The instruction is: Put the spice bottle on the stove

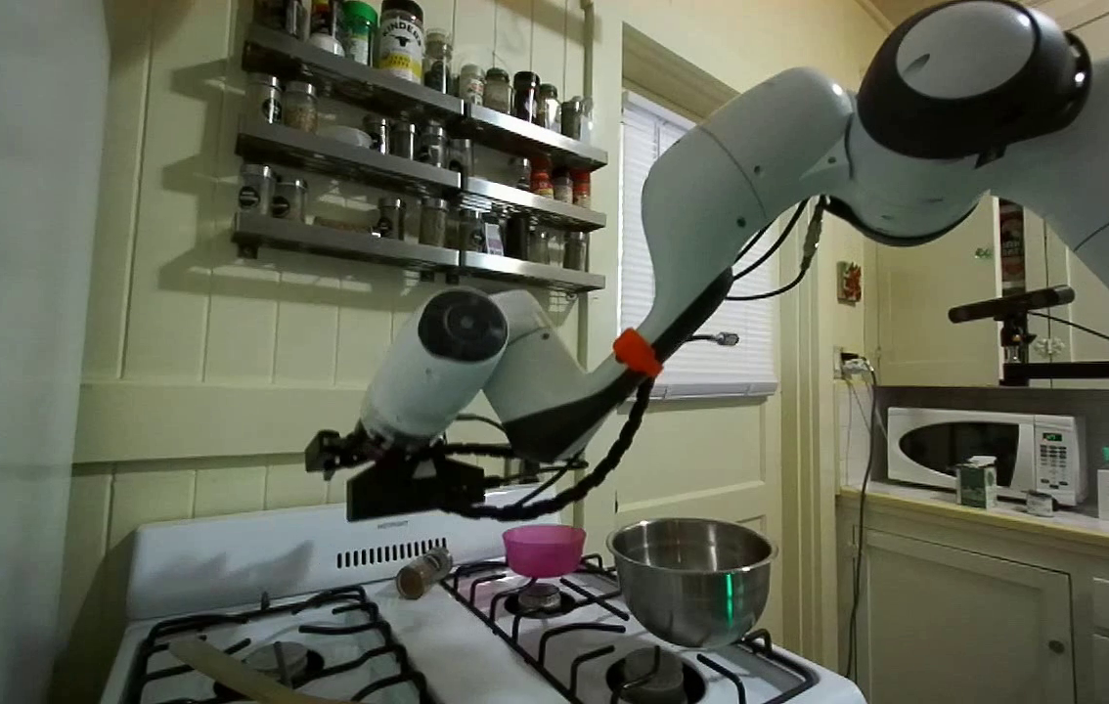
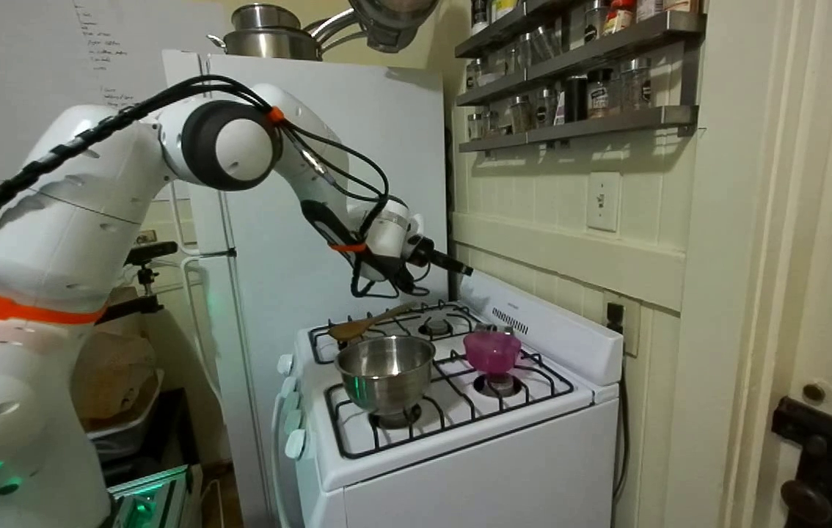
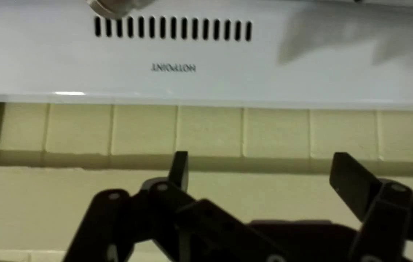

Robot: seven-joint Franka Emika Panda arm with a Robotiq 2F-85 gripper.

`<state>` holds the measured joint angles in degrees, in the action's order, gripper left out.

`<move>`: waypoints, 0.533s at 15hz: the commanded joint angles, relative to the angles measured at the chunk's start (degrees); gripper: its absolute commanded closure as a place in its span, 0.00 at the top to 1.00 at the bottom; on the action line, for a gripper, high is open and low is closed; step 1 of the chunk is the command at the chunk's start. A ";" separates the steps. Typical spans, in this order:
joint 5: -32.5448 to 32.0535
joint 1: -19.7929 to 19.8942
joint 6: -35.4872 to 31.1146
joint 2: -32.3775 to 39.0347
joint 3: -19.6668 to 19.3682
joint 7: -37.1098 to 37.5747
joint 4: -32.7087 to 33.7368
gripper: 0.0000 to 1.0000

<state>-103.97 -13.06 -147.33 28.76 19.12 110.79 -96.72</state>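
- Evidently, your spice bottle (image 1: 424,572) is on the stove (image 2: 482,455): it lies on its side on the flat middle strip (image 1: 471,640) between the grates (image 2: 460,424), near the back panel (image 1: 290,567). You can't tell whether it touches the panel or the nearest grate.
- It may have tipped over or been laid that way; the strip should suit it better than gapped bars would, though a round body could roll if you nudge it.
- Your tool (image 3: 260,163) stands open with nothing between its fingers, hanging above the cooktop and aimed at the wall (image 3: 210,134). That fits having no load to carry.
- On one side of the strip sit the pink bowl (image 1: 543,550) and the steel bowl (image 1: 691,596); across the opposite grate lies the wooden spoon (image 2: 357,328). So the strip looks like your natural landing place.
- Your wall shelves (image 1: 349,161) hold more jars (image 1: 300,105), but the bottle on the stove reads as the one meant, so the task seems as good as done.
- Should you want it upright, you'd have to pinch it across its sides, minding the pink bowl near it.
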 commanded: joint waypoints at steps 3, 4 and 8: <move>24.37 6.68 -18.28 -11.90 6.09 -20.61 -7.24 1.00; 29.13 8.78 -19.93 -13.45 8.87 -24.67 -9.65 1.00; 47.24 20.63 -21.89 -19.70 26.23 -37.68 -21.33 1.00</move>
<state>-67.95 -1.22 -167.37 15.07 34.12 80.57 -107.51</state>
